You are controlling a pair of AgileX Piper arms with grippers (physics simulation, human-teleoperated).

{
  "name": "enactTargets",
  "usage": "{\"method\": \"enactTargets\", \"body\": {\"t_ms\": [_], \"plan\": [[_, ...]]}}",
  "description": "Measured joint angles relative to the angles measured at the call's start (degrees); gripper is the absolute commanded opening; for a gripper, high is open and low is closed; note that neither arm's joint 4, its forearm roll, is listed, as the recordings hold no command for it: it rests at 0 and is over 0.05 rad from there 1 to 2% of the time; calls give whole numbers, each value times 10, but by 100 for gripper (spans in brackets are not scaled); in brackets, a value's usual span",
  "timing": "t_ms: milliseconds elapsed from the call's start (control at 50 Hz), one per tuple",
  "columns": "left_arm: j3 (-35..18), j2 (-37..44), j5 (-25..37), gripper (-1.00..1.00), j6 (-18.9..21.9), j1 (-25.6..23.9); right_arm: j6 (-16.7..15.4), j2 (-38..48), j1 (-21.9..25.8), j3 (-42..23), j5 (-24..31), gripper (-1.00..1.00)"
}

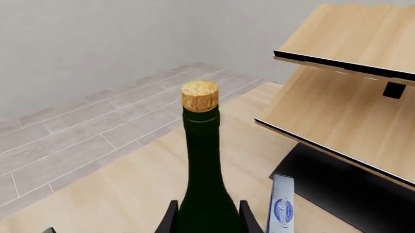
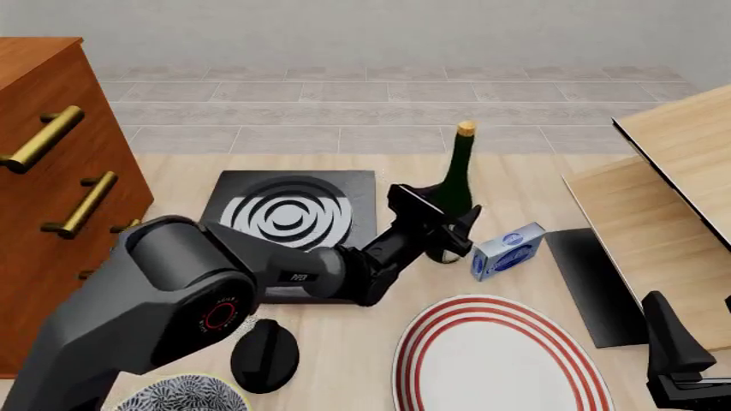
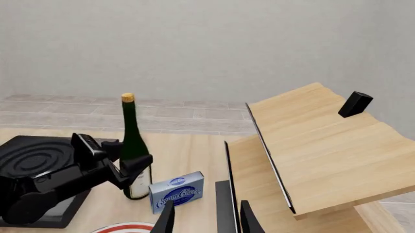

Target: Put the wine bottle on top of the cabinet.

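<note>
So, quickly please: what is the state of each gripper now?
Left gripper: closed around the lower body of the wine bottle, which stands upright on the table.
Right gripper: open, holding nothing.

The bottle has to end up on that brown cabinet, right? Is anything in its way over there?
Nothing visible blocks it. The left gripper is around the bottle low on its body. Between it and the cabinet lies only a flat black stove with white rings. The cabinet stands taller than the table things, so the bottle must be lifted.

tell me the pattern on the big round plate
Red concentric rings on the round white plate, clearest in the front view.
</note>
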Motion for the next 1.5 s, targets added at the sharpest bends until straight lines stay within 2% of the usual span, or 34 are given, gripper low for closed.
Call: {"method": "enactTargets", "body": {"t_ms": [360,1080,1500], "plan": [[37,-40,-1,-100,18,4,0,0,0,0,0,100],[193,-187,-26,-100,45,-2,0,0,0,0,0,100],[262,-270,-26,-100,54,-10,0,0,0,0,0,100]]}}
